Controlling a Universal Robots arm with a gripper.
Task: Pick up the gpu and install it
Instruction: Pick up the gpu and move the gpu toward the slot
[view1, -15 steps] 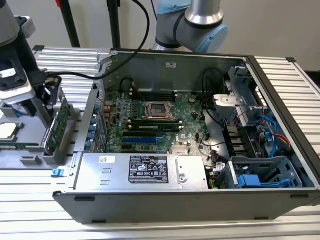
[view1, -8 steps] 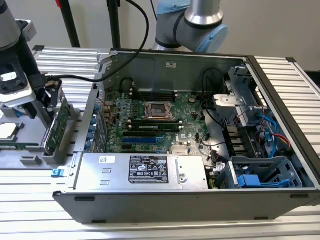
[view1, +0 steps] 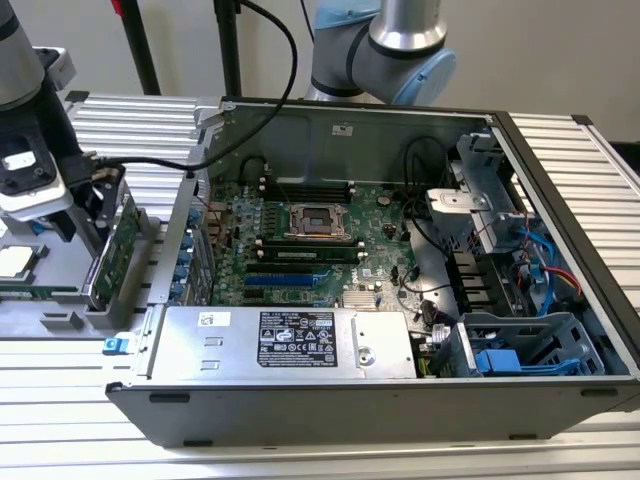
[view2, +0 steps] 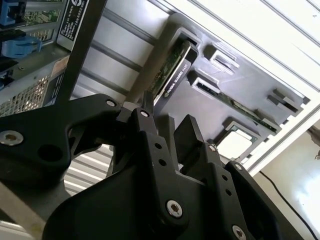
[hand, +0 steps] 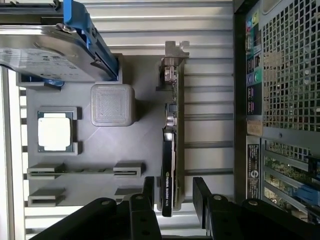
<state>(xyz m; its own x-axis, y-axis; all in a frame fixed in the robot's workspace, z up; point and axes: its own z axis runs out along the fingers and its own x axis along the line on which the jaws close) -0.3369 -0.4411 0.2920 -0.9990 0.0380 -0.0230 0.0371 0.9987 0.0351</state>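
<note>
i record the gpu (hand: 170, 150) standing upright on its long edge in a slot of the grey holder (hand: 140, 135): green board one face, black cover the other, silver bracket at one end, just beside the computer case (view1: 330, 400).

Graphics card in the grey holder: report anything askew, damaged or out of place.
Nothing stands out. The graphics card stands straight on its edge in its slot of the grey holder, with no visible damage. The open gripper straddles one end of it.
</note>
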